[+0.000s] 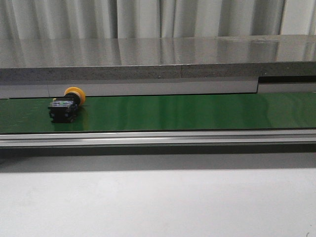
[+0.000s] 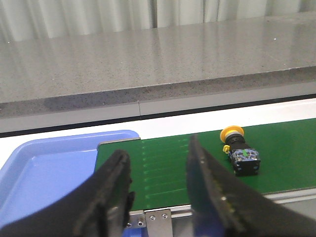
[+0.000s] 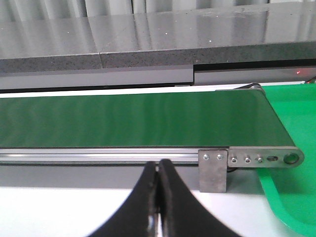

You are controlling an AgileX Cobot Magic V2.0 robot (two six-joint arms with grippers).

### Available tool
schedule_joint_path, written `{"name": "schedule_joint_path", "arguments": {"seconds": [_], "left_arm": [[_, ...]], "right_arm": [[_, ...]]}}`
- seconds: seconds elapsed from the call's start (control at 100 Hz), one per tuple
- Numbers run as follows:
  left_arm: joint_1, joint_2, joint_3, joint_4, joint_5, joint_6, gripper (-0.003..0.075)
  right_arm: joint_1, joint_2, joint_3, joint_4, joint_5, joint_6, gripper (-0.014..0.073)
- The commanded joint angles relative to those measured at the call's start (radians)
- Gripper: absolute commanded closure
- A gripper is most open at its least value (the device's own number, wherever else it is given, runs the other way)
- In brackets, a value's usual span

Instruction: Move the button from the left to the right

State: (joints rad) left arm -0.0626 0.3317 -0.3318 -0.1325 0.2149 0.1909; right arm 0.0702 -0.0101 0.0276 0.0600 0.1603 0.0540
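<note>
— Reaching first is likely the left gripper, jaws apart; where's the button?
— At its two o'clock, lying on the green belt, yellow cap toward the far edge.
— And the right gripper?
— Pressed together, empty; the button isn't in its view.

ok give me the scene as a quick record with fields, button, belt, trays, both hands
button: lying on its side on the left part of the belt, yellow cap toward the back
belt: green, otherwise bare in all views
blue tray: at the belt's left end
green tray: at the belt's right end
left hand: open, empty, short of the button
right hand: shut, empty, in front of the belt near its right end
</note>
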Motion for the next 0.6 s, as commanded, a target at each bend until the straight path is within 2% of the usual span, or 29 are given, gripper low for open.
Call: {"name": "schedule_joint_path", "arguments": {"seconds": [0.0,0.1,0.41,0.59], "left_arm": [[-0.006,0.005,-0.026,-0.010,-0.066,-0.004,0.0618],[-0.006,0.005,-0.026,-0.010,-0.066,-0.004,0.0741],[-0.006,0.005,-0.026,-0.010,-0.066,-0.004,0.0739],[-0.006,0.005,-0.026,-0.012,-0.066,-0.004,0.0739]], "right_arm": [[0.002,-0.015,-0.019,-0.009,-0.084,-0.002,0.0661],[0.002,-0.015,-0.019,-0.009,-0.084,-0.002,0.0661],[0.002,-0.015,-0.019,-0.009,-0.086,-0.002,0.0661],[0.002,-0.015,-0.019,-0.009,-0.138,-0.002,0.0661]]}}
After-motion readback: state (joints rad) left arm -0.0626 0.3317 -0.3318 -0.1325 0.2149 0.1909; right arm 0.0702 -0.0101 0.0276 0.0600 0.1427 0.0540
